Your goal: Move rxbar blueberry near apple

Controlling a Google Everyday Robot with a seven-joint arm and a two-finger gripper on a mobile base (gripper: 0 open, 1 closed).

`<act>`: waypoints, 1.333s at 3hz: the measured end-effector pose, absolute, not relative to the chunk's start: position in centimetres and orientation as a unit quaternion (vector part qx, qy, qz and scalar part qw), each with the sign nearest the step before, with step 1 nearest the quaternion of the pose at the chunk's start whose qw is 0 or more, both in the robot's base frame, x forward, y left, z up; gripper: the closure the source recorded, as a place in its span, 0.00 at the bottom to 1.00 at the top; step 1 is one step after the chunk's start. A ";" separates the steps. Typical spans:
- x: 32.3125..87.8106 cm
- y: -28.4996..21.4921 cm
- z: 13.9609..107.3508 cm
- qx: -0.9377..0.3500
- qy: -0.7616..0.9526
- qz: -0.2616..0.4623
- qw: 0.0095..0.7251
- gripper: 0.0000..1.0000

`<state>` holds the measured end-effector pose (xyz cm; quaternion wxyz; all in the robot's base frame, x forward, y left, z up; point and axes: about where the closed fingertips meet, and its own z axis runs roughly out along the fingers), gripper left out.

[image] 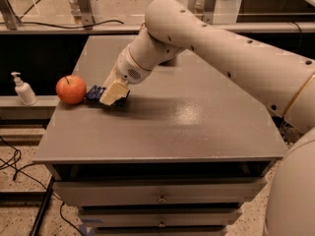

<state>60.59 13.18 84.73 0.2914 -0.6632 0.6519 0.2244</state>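
The apple (71, 89) is round and red-orange and sits near the left edge of the grey table (197, 127). The rxbar blueberry (94, 93) is a small dark-blue wrapper just right of the apple, low at the table surface. Its left end sticks out toward the apple, with no visible gap between them. My gripper (112, 93) is right over the bar's right part, with its cream fingers (111, 92) opening. The arm reaches in from the upper right.
A white pump bottle (22, 89) stands on a lower ledge left of the table. The table has drawers (157, 195) under its front edge. Cables (15, 161) lie on the floor at the left.
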 end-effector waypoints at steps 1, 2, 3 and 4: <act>60.6 13.2 84.4 -0.663 0.652 0.227 0.288 0.60; 60.6 13.1 84.1 -0.662 0.654 0.230 0.286 0.36; 60.5 13.0 84.0 -0.662 0.654 0.232 0.285 0.12; 60.3 12.7 84.0 -0.661 0.654 0.233 0.284 0.00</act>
